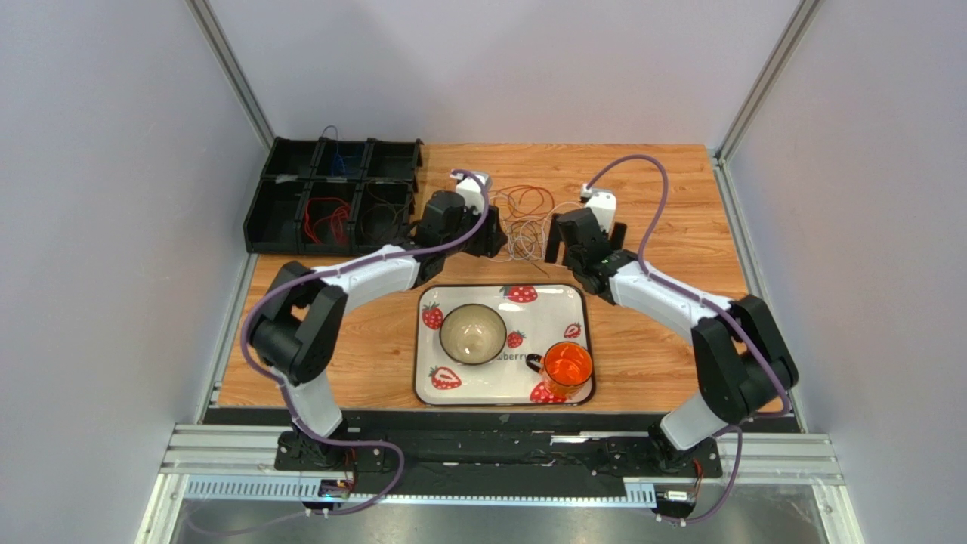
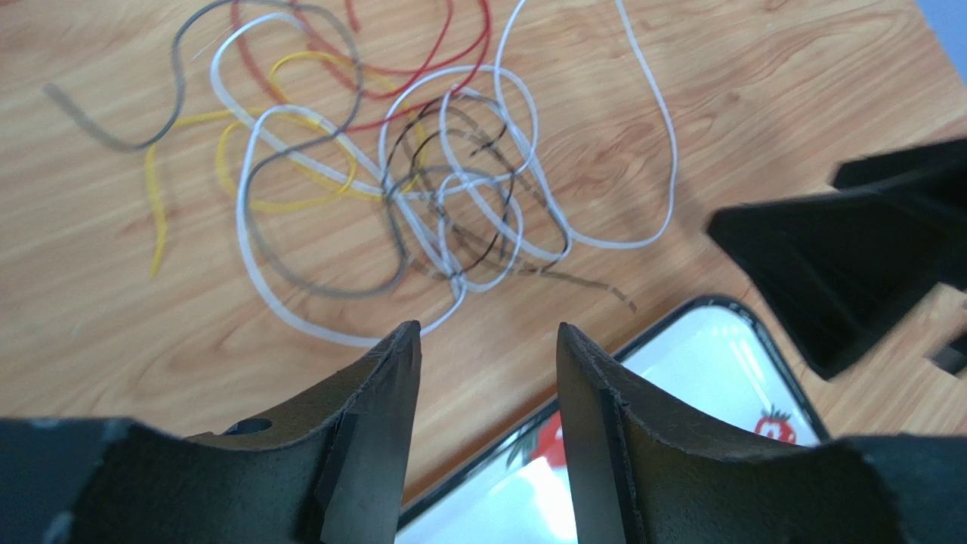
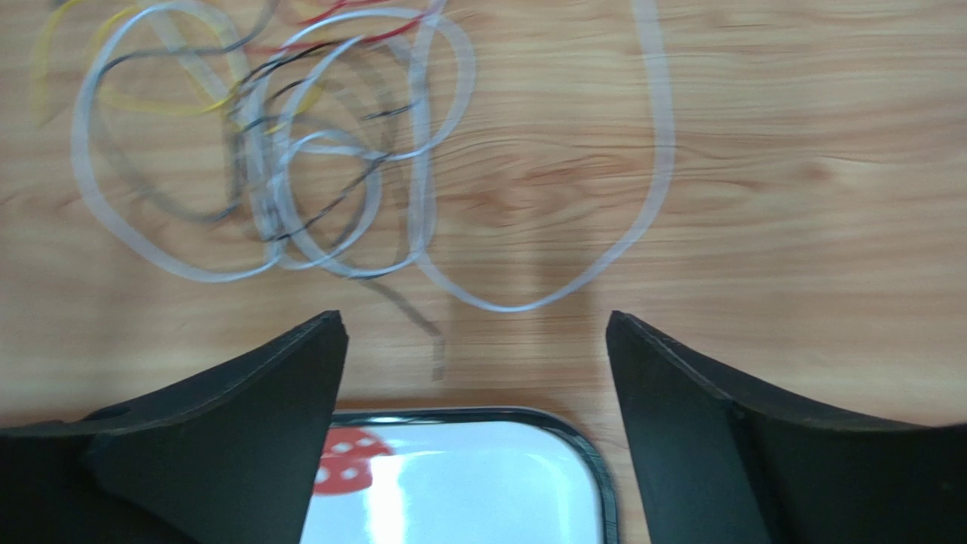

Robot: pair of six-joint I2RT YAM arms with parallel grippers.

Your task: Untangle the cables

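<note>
I see the cables lying in one tangle on the desk, just beyond the far edge of the tray and between my two tools. The left tool hangs just short of the tangle's near side, its jaws a narrow gap apart and holding nothing. White, grey, yellow, red and dark loops cross one another right ahead of it. The right tool stands wide and is empty too, with a big white loop straight ahead and the knot off to its left. The tray's far rim shows at the bottom of each wrist view. From the left wrist, the right tool's black fingers stand at the right, near the tangle. On the tray sit a bowl and an orange cup. Black bins stand at the desk's far left, well apart from the tangle, with red and blue cables in a few compartments.
</note>
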